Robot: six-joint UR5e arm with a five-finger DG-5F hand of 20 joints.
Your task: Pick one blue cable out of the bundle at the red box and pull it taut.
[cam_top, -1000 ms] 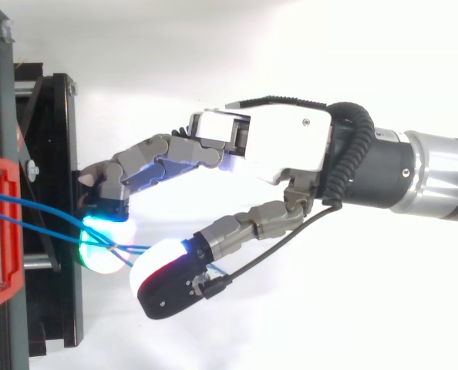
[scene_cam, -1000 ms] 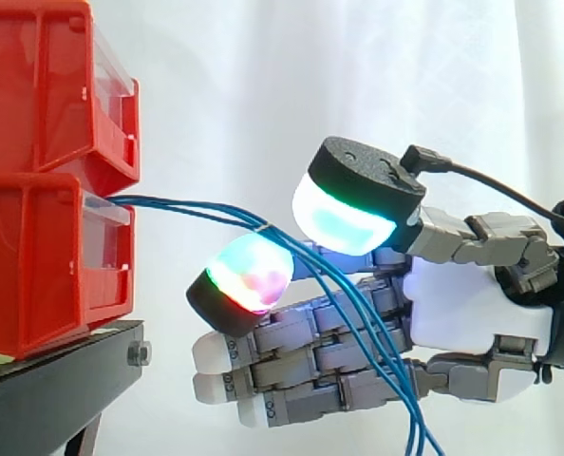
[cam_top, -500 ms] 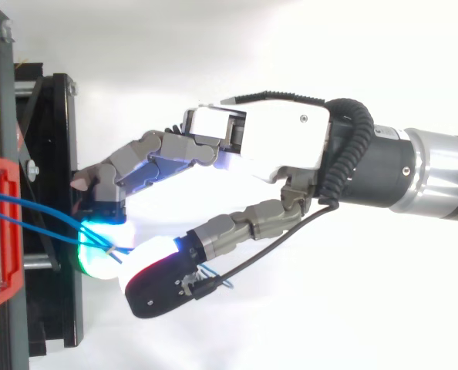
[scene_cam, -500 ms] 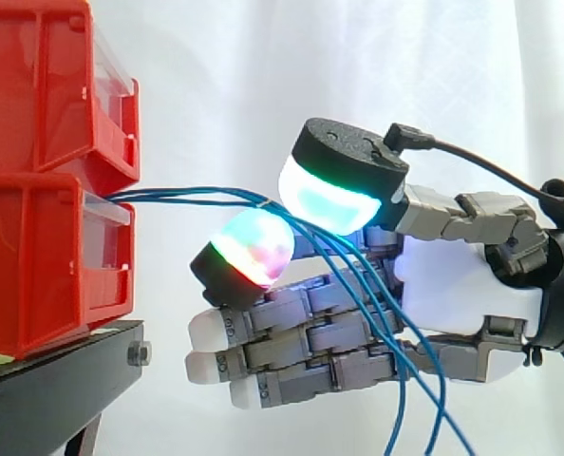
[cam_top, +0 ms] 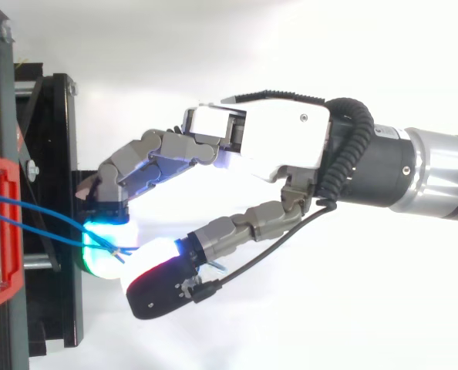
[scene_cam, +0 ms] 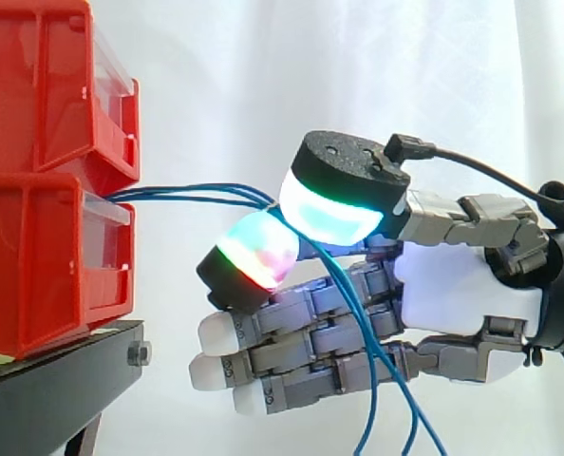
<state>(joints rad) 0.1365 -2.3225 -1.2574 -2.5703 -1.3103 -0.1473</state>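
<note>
Hand [scene_cam: 462, 294] reaching at box from side. Thumb and a finger have glowing pads [scene_cam: 334, 204] pressed together, pinching blue cables [scene_cam: 197, 200]. Can't tell if one strand or several sit in pinch.

Cables leave front of lower red box [scene_cam: 45, 256] and run near level to pads. Loose tails droop past palm.

My guess: thin, light, floppy, slick jacket, so slips easy. Better hold nearer box, where strands spread apart.

Box sits on black stand [scene_cam: 64, 370]. No readable writing anywhere, fwiw.
</note>
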